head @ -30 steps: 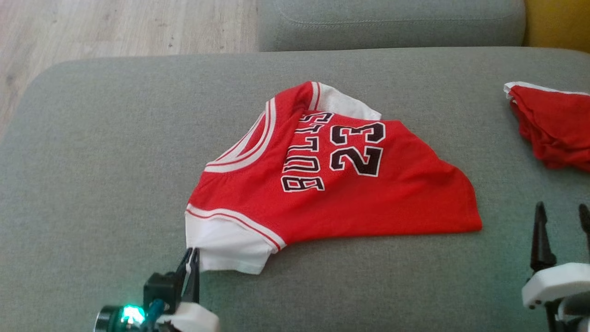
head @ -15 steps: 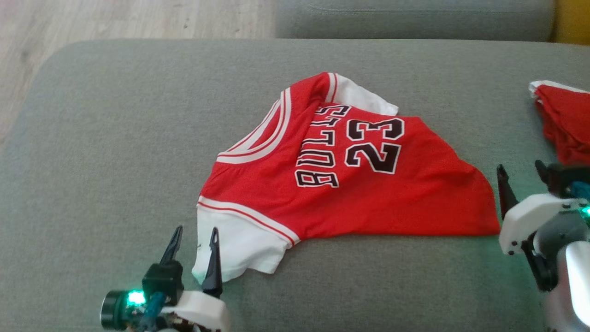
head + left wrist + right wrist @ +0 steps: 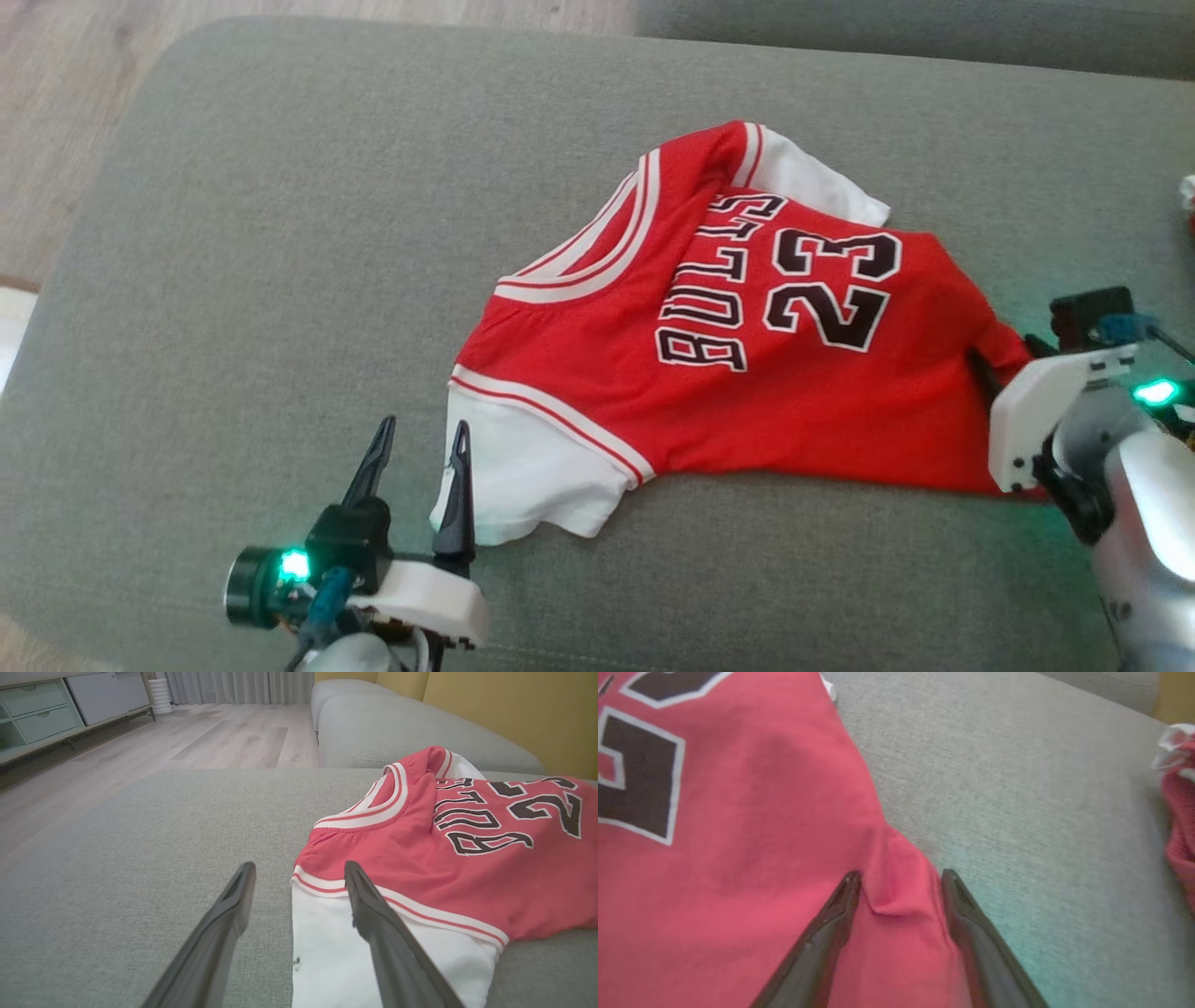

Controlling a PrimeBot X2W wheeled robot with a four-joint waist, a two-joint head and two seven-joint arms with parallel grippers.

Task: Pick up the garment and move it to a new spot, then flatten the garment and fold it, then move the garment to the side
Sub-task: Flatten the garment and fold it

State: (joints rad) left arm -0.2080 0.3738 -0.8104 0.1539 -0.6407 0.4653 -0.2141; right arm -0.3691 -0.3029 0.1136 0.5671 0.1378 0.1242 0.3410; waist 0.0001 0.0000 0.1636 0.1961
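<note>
Right pincer (image 3: 901,877) has moved onto the jersey's (image 3: 738,835) edge, straddling it.

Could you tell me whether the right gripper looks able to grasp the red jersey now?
Probably yes: the right gripper is open and straddles a raised fold at the edge of the red jersey, with nothing blocking.

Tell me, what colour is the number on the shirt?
Black number edged white; best in head view.
</note>
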